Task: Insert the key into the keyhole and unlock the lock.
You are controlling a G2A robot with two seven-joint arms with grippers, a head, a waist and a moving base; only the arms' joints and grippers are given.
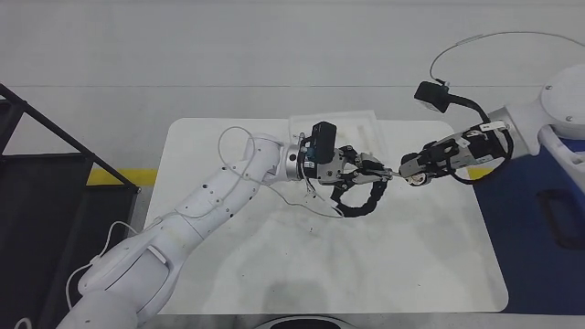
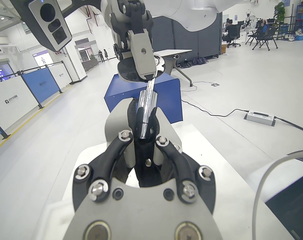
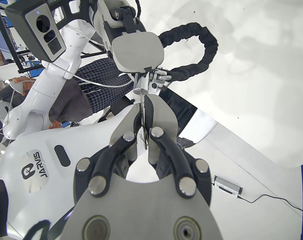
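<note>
Above a white table, the robot's two arms met tip to tip near the middle of the tabletop. The left claw was clenched on a shiny metal lock, a short cylinder held in the air, with its black cable loop curving out beside the claw and back to the lock. Facing it, the right claw was clamped on the key, gripping the head flat between its fingers with the blade pointing at the lock. The blade lay in line with the cylinder and its tip sat at the keyhole in the end face; how far in it went could not be told
</note>
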